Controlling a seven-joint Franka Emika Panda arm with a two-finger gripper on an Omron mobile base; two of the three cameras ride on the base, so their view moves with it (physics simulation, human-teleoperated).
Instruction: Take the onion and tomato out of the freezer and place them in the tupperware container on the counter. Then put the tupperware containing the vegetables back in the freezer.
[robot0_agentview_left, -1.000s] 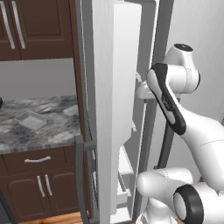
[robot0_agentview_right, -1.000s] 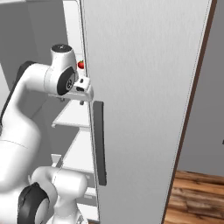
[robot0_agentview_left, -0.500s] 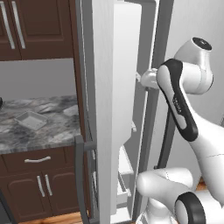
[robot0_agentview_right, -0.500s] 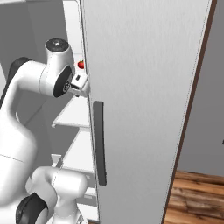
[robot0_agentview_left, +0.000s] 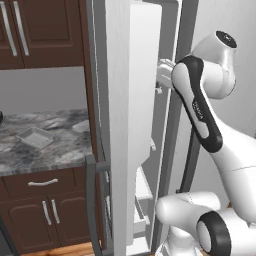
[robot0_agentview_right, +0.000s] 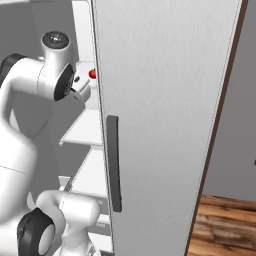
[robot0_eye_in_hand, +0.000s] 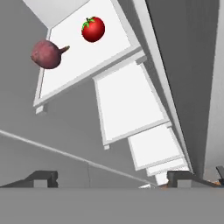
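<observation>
Red tomato (robot0_eye_in_hand: 93, 29) beside onion (robot0_eye_in_hand: 47, 54)

Dark brown wooden cabinets (robot0_agentview_left: 40, 30) with silver handles are seen against a plain grey wall (robot0_agentview_left: 45, 90). A wooden plank floor (robot0_agentview_right: 225, 225) is seen below another grey wall (robot0_agentview_right: 240, 130).

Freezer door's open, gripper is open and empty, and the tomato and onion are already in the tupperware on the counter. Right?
Not quite. The tomato and the onion lie on a white shelf inside the freezer, as the hand view shows. In the left base view the tupperware container on the counter holds nothing. The rest stands: the door is open, and the gripper is open and empty.
</observation>
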